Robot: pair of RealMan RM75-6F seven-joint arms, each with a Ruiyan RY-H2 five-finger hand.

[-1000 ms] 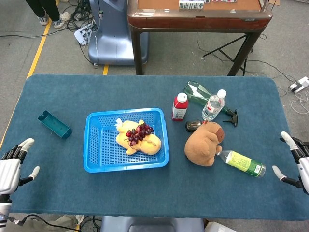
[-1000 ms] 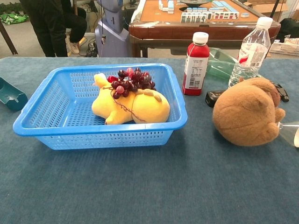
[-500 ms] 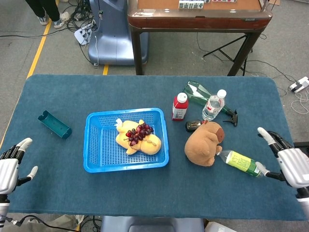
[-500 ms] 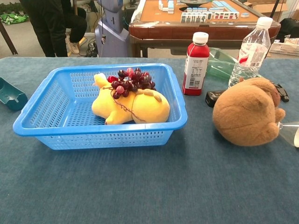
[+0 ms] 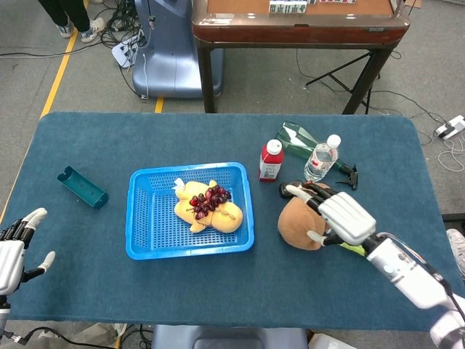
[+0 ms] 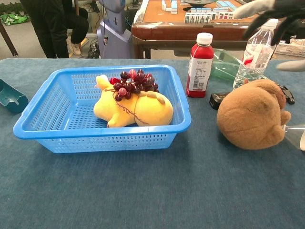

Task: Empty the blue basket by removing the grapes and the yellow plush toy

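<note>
A blue basket (image 5: 149, 240) (image 6: 45, 128) sits left of the table's middle. Inside lies a yellow plush toy (image 5: 218, 217) (image 6: 143, 110) with a bunch of dark red grapes (image 5: 209, 201) (image 6: 135, 82) on top of it. My right hand (image 5: 336, 214) (image 6: 271, 14) hovers open, fingers spread, above the brown plush toy (image 5: 298, 224) (image 6: 252, 114), to the right of the basket. My left hand (image 5: 13, 247) is open at the table's near left edge, far from the basket, and shows only in the head view.
A red bottle (image 5: 270, 160) (image 6: 199, 65), a clear water bottle (image 5: 320, 158) (image 6: 256, 52), a green glass bottle (image 5: 298, 139) and a small black object (image 5: 290, 189) stand right of the basket. A green-labelled bottle (image 5: 367, 247) lies near the brown plush. A teal tray (image 5: 81, 187) lies far left.
My right hand has swept left from the table's right edge to above the brown plush toy. The left hand has barely shifted. Basket contents are unmoved.
</note>
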